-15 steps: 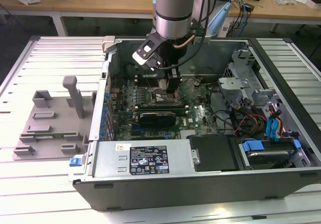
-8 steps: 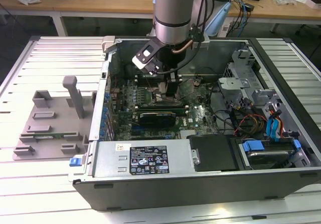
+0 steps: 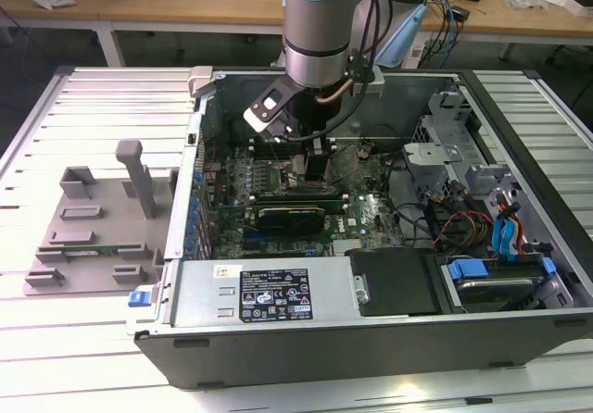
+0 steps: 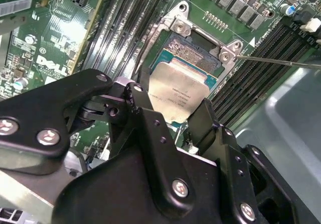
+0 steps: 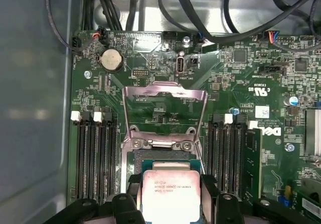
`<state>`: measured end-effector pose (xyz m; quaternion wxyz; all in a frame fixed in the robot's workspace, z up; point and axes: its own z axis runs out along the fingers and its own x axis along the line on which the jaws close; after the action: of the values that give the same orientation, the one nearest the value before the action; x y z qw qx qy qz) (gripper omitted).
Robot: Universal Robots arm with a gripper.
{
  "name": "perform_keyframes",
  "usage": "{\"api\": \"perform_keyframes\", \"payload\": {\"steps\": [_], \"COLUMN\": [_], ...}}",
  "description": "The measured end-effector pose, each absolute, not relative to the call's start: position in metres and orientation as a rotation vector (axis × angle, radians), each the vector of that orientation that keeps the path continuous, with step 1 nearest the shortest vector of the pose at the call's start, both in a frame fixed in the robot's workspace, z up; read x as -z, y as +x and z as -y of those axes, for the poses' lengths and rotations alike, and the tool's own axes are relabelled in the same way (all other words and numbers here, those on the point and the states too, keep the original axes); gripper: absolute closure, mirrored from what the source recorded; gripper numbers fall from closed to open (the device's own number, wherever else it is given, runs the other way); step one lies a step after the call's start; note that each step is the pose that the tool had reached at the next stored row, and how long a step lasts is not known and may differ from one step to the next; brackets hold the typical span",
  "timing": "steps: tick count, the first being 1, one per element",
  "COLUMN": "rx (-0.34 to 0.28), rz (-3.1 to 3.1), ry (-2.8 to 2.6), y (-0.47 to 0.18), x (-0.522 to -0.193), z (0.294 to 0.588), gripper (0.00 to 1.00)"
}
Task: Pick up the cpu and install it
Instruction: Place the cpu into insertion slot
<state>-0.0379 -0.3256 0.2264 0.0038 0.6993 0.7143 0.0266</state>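
Hand gripping cpu by opposite edges | at open socket frame | memory slots close alongside

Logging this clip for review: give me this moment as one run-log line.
gripper: shut on cpu | cpu: at socket, seating unclear | plate: raised open

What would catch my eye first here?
A shiny silver cpu clamped in the black gripper, right at the open socket on the green motherboard. In the exterior view, the thick arm reaches down into an open computer case.
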Motion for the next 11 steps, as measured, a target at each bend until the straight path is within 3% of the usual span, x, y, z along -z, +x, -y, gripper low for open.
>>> {"api": "perform_keyframes", "payload": {"steps": [11], "rx": [-0.083], "rz": [-2.239], "ry": [2.192], "y": [-0.039], "x": [-0.213], "z": [0.322], "gripper": [0.45]}}
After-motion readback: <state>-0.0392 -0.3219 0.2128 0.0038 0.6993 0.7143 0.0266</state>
